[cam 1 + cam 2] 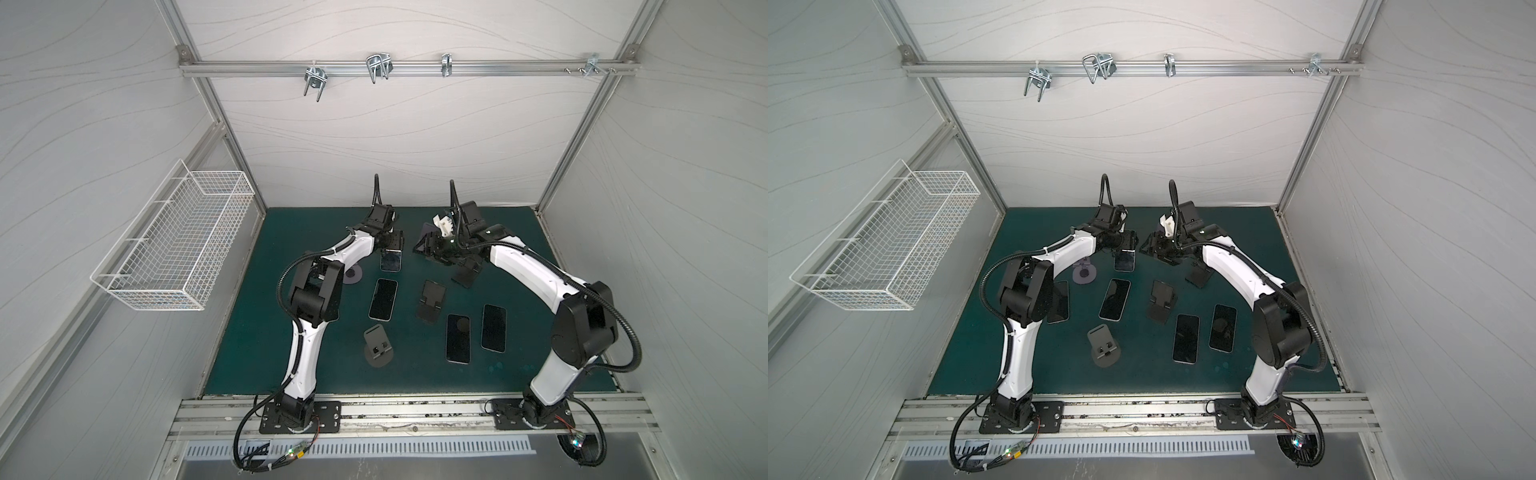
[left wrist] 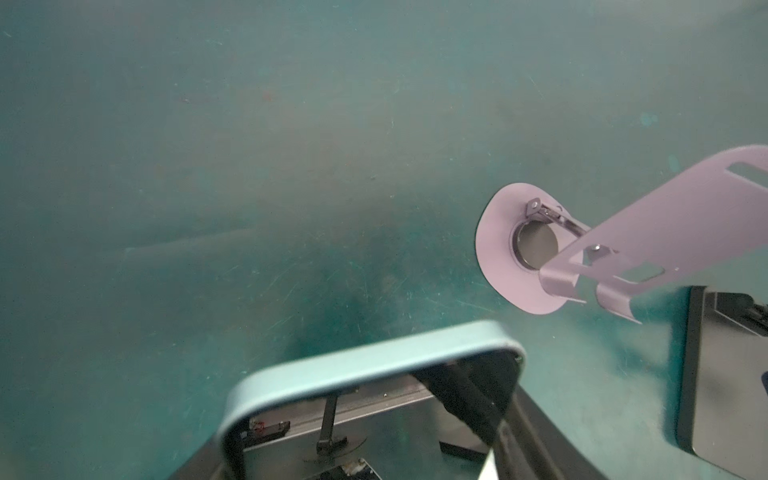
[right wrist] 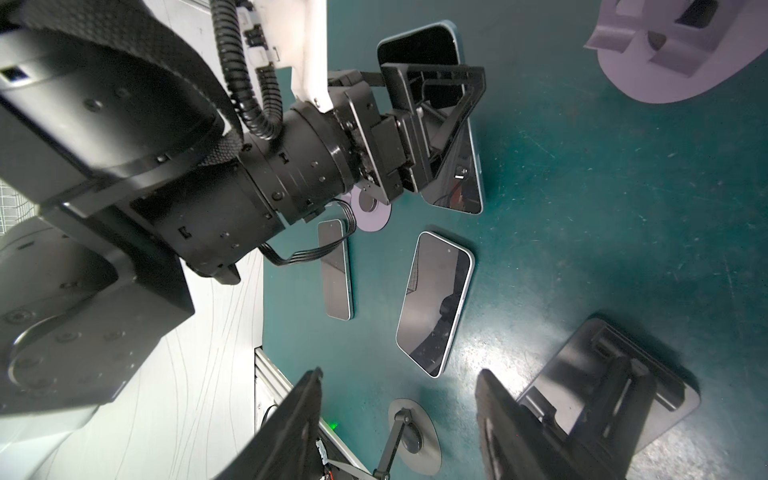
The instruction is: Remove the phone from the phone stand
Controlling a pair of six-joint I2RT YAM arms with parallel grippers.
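L claw [image 3: 436, 108] clamped on blue-edged phone [image 1: 390, 261], held upright, low end nr green mat [image 1: 519, 249]. R claw [image 3: 399, 376] grips black phone stand [image 3: 411, 432]. Lilac stand [image 1: 353, 274] just left; flat phone [image 1: 383, 305] in front; bare mat behind.

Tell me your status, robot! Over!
Left gripper shut on blue-rimmed phone. Right gripper shut on dark stand. Phone clear of every stand. Lilac stand empty, close beside.

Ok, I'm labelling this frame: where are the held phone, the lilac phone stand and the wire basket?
held phone [image 2: 374, 407]: left wrist view, its glossy face.
lilac phone stand [image 2: 648, 224]: left wrist view, tilted back plate.
wire basket [image 1: 183, 249]: a top view, mesh side wall.
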